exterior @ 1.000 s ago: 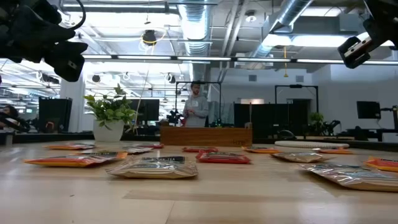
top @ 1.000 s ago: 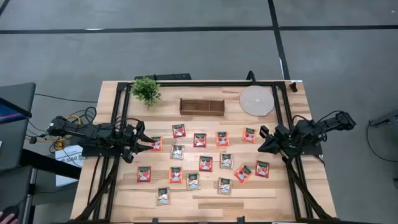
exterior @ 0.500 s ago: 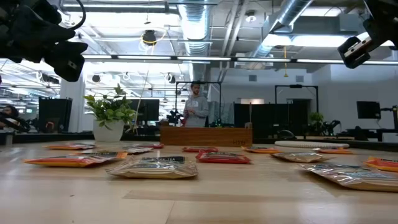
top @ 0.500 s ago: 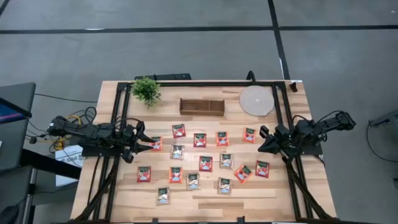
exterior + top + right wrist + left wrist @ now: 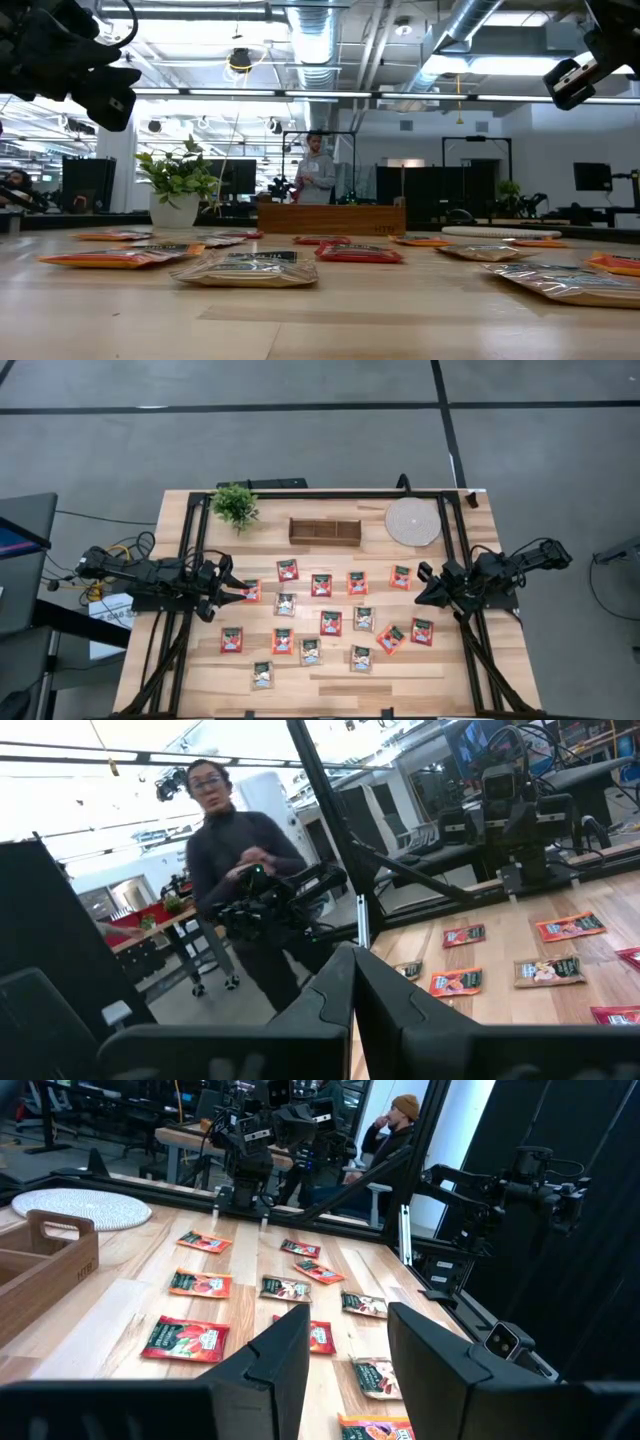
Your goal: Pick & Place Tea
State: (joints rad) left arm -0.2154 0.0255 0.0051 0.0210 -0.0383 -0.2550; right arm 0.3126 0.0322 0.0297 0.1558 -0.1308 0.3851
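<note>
Several tea sachets (image 5: pixel 331 622), red, orange and pale, lie flat and scattered across the middle of the wooden table; in the low view they show as flat packets (image 5: pixel 248 268). My left gripper (image 5: pixel 233 592) hovers above the table's left side, next to an orange sachet (image 5: pixel 251 591). Its fingers stand open (image 5: pixel 347 1320) and point toward the table's right. My right gripper (image 5: pixel 423 582) hovers at the table's right side beside an orange sachet (image 5: pixel 401 576), with its fingers shut (image 5: pixel 353 956) and pointing toward the table's left. Both are raised off the table and hold nothing.
A long brown wooden tray with compartments (image 5: pixel 325 531) sits near the far edge, a round pale disc (image 5: pixel 413 522) to its right, a potted plant (image 5: pixel 236 505) to its left. A black frame rail (image 5: pixel 330 493) runs along the far edge. People stand beyond the table (image 5: pixel 318 170) (image 5: pixel 235 850).
</note>
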